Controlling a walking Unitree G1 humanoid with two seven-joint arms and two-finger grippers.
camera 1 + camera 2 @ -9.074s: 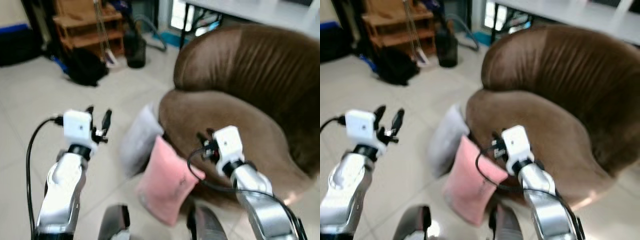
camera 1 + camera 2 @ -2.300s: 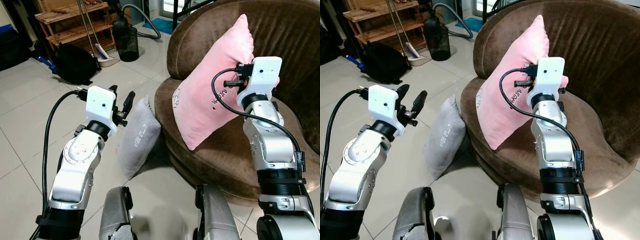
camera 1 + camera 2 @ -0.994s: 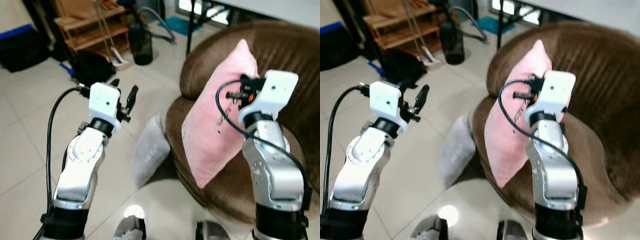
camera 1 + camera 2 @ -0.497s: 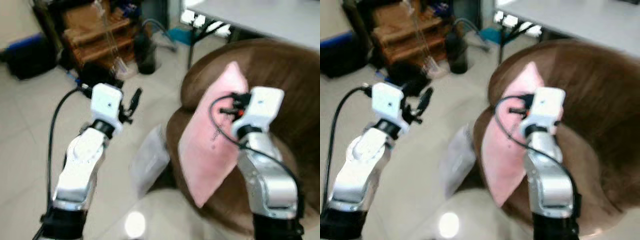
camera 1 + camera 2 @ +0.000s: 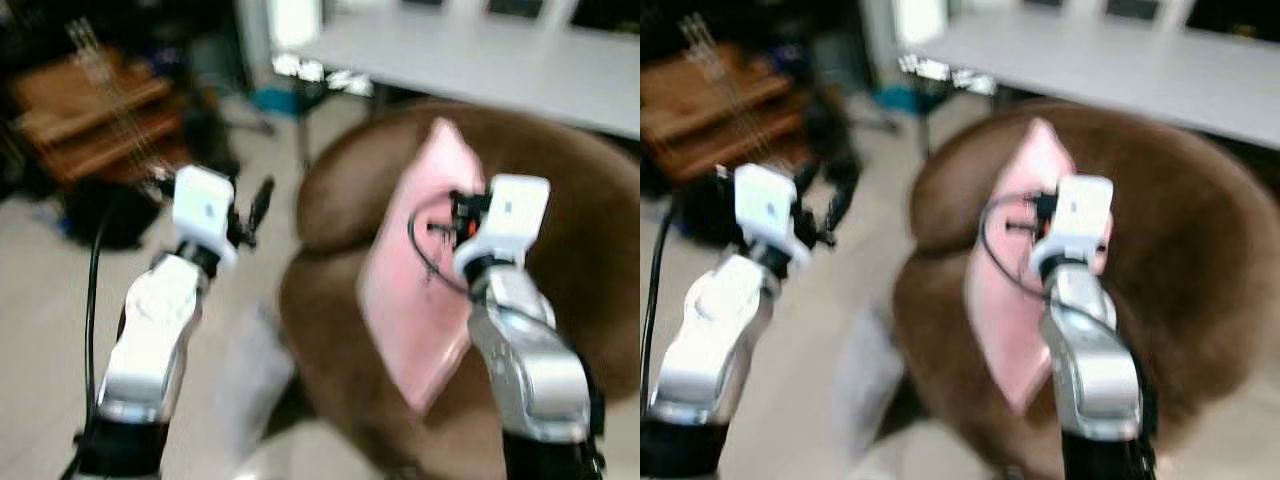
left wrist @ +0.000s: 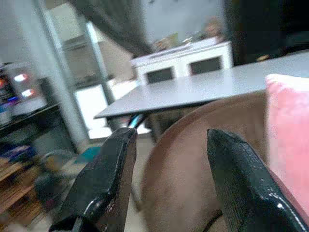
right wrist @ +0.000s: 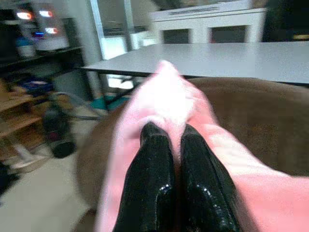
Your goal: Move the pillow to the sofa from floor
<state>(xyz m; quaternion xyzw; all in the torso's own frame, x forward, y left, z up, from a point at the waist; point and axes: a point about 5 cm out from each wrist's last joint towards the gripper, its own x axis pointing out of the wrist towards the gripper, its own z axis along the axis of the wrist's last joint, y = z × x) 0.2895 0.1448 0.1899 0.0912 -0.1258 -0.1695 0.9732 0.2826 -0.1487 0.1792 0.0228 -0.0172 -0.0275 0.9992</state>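
Two fingers of my right gripper [image 7: 164,159] pinch the pillow [image 5: 415,300] at 12 o'clock (soft, light); left gripper [image 6: 166,183] gapes.

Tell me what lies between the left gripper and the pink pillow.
In the left eye view, a strip of bare floor and the brown sofa lie between the open left gripper and the pink pillow, which the right gripper pinches.
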